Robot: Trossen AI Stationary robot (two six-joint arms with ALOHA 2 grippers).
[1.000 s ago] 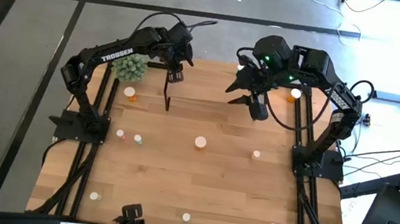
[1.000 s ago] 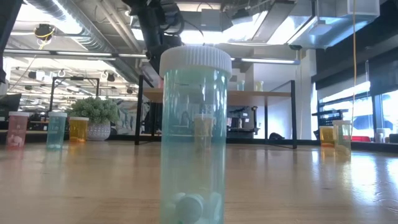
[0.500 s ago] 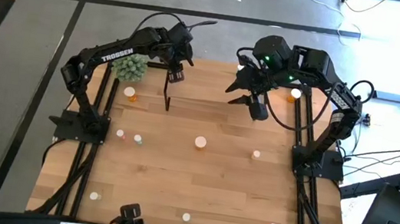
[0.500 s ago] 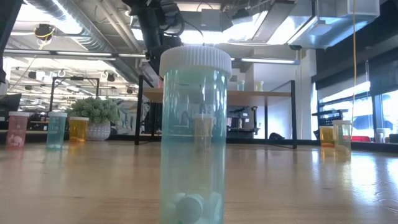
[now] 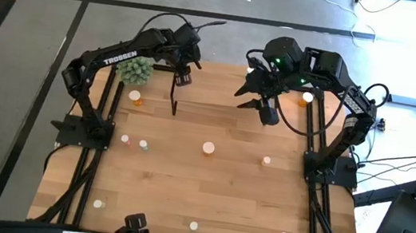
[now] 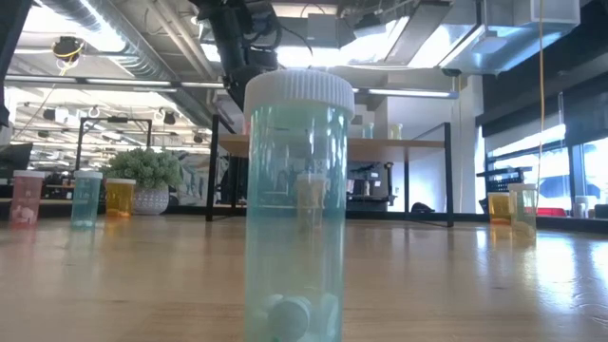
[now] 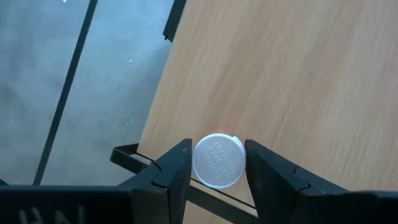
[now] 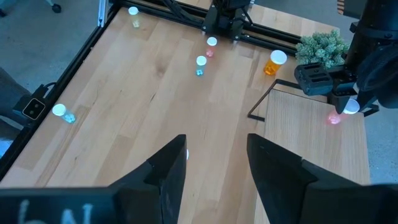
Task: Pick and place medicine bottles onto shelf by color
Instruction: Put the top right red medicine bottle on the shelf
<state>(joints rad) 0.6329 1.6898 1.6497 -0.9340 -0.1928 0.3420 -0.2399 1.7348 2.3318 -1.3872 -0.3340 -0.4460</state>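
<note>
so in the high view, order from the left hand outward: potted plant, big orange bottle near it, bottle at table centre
1. potted plant, beside the left hand, outer side
2. big orange bottle, just in front of the plant
3. centre bottle, mid-table

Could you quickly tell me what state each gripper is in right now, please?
Left gripper: shut on a white-capped pink bottle, over the shelf.
Right gripper: open, holding nothing, above the table.

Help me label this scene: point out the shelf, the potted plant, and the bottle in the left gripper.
shelf (image 5: 227,95), high view, bare board top.
potted plant (image 5: 135,69), high view, foliage.
pink bottle (image 7: 218,161), left wrist view, white cap between the left gripper (image 7: 217,171) fingers.
</note>
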